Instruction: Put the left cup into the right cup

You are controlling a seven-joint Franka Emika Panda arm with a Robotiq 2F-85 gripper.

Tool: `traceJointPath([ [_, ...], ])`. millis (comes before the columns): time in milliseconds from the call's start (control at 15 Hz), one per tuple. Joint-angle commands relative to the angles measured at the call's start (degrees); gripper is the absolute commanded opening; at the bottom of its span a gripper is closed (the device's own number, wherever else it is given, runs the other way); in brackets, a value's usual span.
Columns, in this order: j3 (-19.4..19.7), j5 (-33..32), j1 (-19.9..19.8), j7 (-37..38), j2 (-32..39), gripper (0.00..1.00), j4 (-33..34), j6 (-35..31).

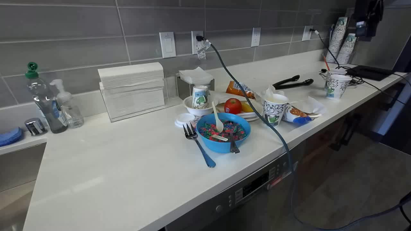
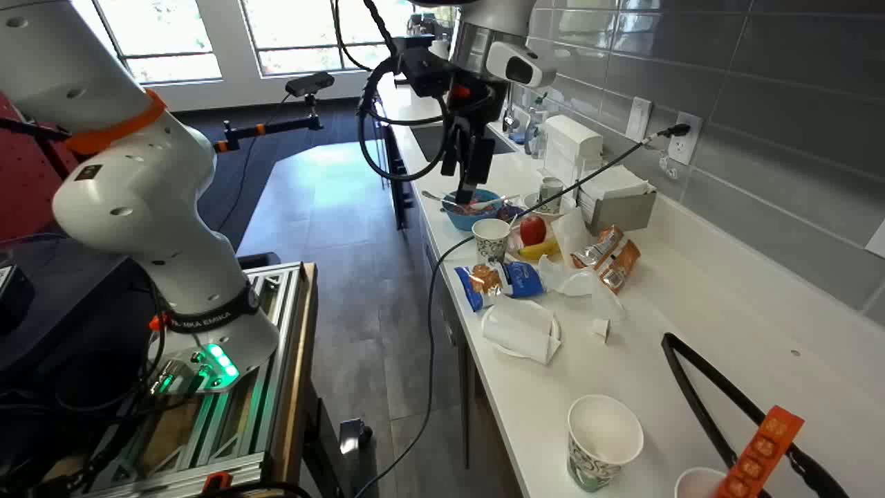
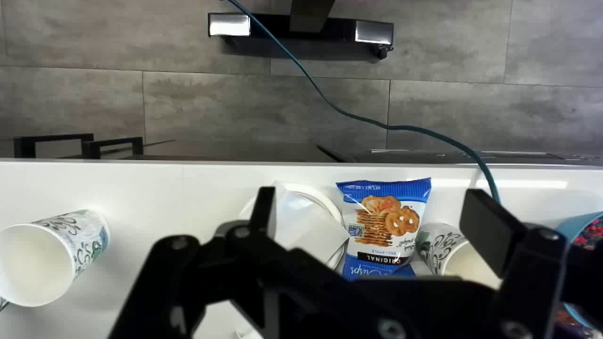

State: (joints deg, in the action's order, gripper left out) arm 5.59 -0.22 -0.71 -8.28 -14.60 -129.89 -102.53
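My end effector hung over the white counter, two black fingers wide apart. In the wrist view I counted two cups: the left cup, white paper with dark swirls, at eight o'clock, and the matching right cup at four. Beside the right cup lay one blue-and-white cracker bag; at three stood one round blue bowl.

A cable obstructs passage between blue bowl and cracker bag.
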Motion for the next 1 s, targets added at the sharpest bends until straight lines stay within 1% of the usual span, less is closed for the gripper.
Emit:
traceJointPath([
  [0, -0.58, 0.14, -0.62, -0.11, 0.04, 1.0, 0.07, 0.09],
  [333, -0.58, 0.14, -0.62, -0.11, 0.03, 1.0, 0.07, 0.09],
  [400, -0.98, -0.18, -0.49, 0.62, 0.39, 1.0, 0.09, -0.83],
  [533, -1.72, 1.22, 0.43, 0.02, 1.41, 1.0, 0.35, -0.89],
  [667, -3.0, 2.13, 1.12, 0.98, 2.91, 1.0, 0.6, -1.86],
  [800, -3.89, 3.67, 1.81, 0.34, 4.15, 1.0, 0.61, -3.43],
  [933, -4.64, 6.0, 2.35, 0.92, 5.49, 1.0, 0.35, -7.36],
])
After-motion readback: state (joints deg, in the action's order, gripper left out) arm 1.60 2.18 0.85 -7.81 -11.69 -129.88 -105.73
